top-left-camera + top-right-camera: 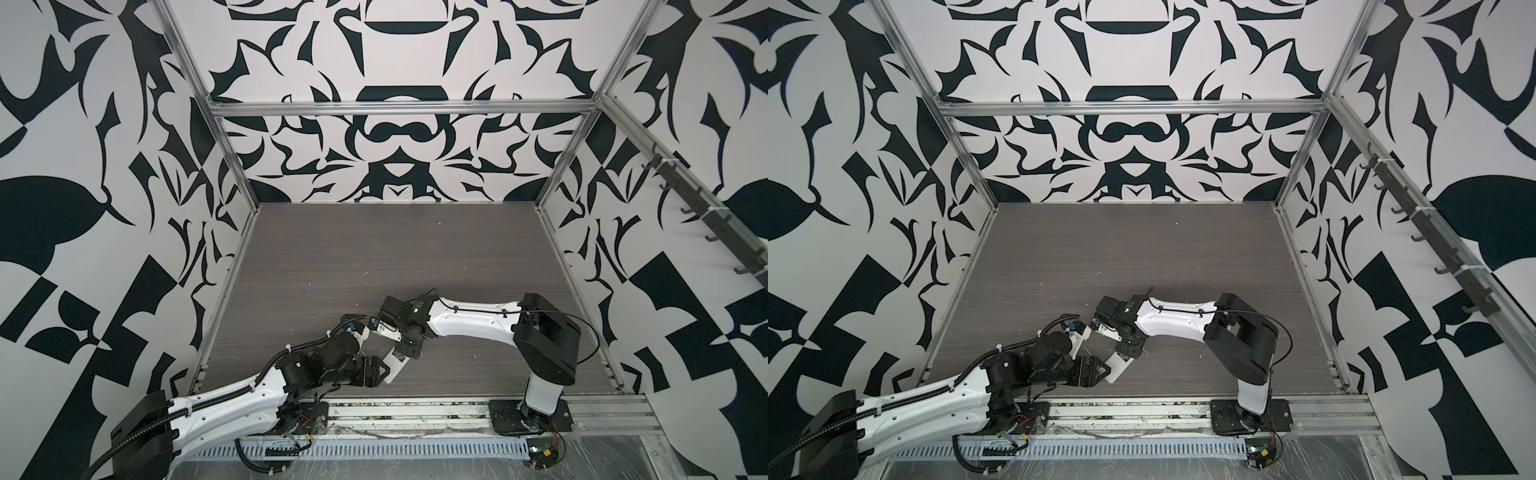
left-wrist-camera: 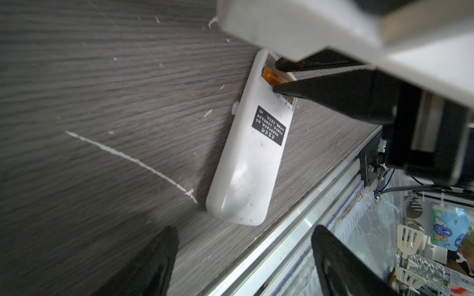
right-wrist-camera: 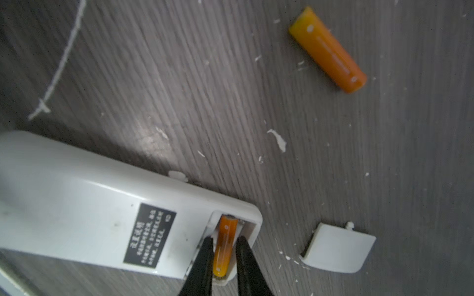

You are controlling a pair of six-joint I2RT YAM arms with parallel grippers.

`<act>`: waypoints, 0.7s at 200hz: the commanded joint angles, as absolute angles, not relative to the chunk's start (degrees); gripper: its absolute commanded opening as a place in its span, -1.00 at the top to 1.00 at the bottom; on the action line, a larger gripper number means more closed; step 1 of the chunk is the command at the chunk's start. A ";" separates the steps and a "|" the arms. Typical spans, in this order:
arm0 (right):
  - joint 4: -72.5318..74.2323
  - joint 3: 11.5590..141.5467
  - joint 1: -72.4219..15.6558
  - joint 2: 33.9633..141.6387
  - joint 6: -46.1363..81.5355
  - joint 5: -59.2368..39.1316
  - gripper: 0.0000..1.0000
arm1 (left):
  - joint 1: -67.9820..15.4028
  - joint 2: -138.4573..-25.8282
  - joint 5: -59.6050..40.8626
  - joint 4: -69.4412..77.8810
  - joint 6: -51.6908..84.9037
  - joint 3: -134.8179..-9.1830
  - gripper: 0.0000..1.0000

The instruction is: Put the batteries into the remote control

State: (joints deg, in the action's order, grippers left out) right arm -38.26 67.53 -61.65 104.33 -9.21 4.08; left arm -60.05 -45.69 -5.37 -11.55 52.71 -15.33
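A: Top views first: what do both show?
B: Both arms meet near the front edge of the table (image 1: 374, 249). The remote control (image 1: 395, 368) (image 1: 1120, 365) lies back up between them; its near end sits just in front of the left gripper (image 1: 380, 371) (image 1: 1100, 371), and the right gripper's tip is hidden behind its own wrist, over the remote's far end.

A: Left wrist view?
B: The left gripper (image 2: 243, 258) has its 2 dark fingers (image 2: 154, 261) spread wide with nothing between them, just short of the remote control's (image 2: 246, 164) rounded end. At the remote's far end the right gripper (image 2: 275, 77) has its tips at the open bay, either side of an orange battery (image 2: 273, 77).

A: Right wrist view?
B: The right gripper (image 3: 225, 256) is nearly closed, its 2 fingers flanking the battery in the bay (image 3: 224, 246) on both sides; whether they actually press on it I cannot tell. That battery lies crosswise in the remote's (image 3: 77, 200) compartment, beside the dark label (image 3: 150, 235). The loose battery (image 3: 328, 50) lies on the table well beyond the fingertips. A white battery cover (image 3: 338, 248) lies on the table just beside the remote's open end, apart from it
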 commanded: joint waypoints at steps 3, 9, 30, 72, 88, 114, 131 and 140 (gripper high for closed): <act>-40.45 67.12 -62.10 107.72 -4.55 6.86 0.59 | -59.82 -45.77 -5.29 -11.78 52.85 -14.59 -0.71; -40.81 67.45 -62.26 107.69 -4.00 6.87 0.59 | -59.83 -45.93 -5.34 -11.69 52.75 -14.54 -0.72; -40.96 67.50 -62.49 107.45 -2.27 6.33 0.58 | -59.78 -46.64 -5.60 -11.44 52.57 -14.83 -0.71; -40.72 67.35 -62.45 107.15 0.20 4.89 0.62 | -59.82 -48.24 -6.45 -11.01 52.09 -15.29 -0.71; -40.31 66.76 -62.49 106.25 0.63 4.48 0.64 | -59.79 -49.25 -6.37 -10.59 51.71 -15.51 -0.72; -39.08 65.18 -62.40 104.12 1.10 3.84 0.65 | -59.82 -50.69 -6.47 -10.55 51.33 -16.11 -0.72; -38.37 64.31 -62.23 103.96 1.06 2.50 0.65 | -59.84 -50.42 -6.50 -10.47 51.28 -16.04 -0.71; -37.98 63.85 -61.88 104.07 1.03 1.90 0.65 | -59.85 -50.09 -6.42 -10.37 51.26 -15.89 -0.72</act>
State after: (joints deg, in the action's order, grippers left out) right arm -37.67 66.50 -62.33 103.55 0.01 4.60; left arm -60.03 -50.37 -6.04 -10.52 52.01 -15.51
